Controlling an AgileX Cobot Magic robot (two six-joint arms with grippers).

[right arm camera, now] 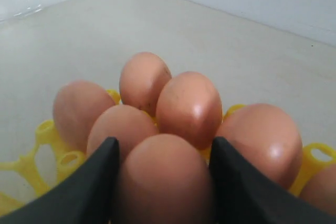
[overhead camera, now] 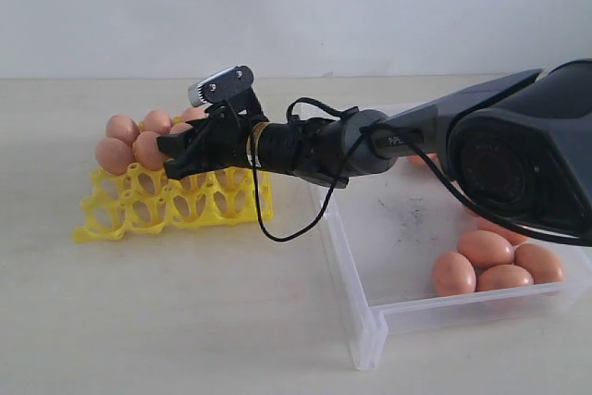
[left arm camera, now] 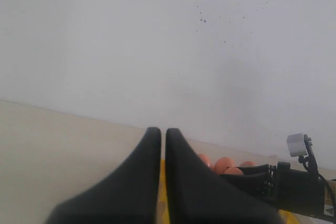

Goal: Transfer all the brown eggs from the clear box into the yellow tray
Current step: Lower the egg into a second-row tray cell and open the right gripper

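Your right tool [overhead camera: 171, 158] reaches across the pale surface [overhead camera: 185, 321] to the far rows of the yellow tray [overhead camera: 120, 215], its 2 dark fingers [right arm camera: 84, 182] clamped on the sides of 1 brown egg [right arm camera: 163, 177]. You see from the right wrist view that this egg sits low among the brown eggs [right arm camera: 189, 106] already in the tray, with at least 5 crowded just beyond it. Whether it touches a cup you cannot tell.

From the exterior view, the filled cups lie along the tray's back and left side, while the near rows show bare yellow openwork. A black cable [overhead camera: 277, 228] loops down from the arm between the tray and the clear box [overhead camera: 370, 321], which stands just beside the tray on the right. 4 more eggs [overhead camera: 486, 249] cluster in the box's near right corner, and others are partly hidden behind the arm. Dark scuffs mark the box floor.

Your left tool [left arm camera: 163, 145] hangs apart from the work, its fingers together with only a hairline gap, gripping nothing, pointed at the wall.
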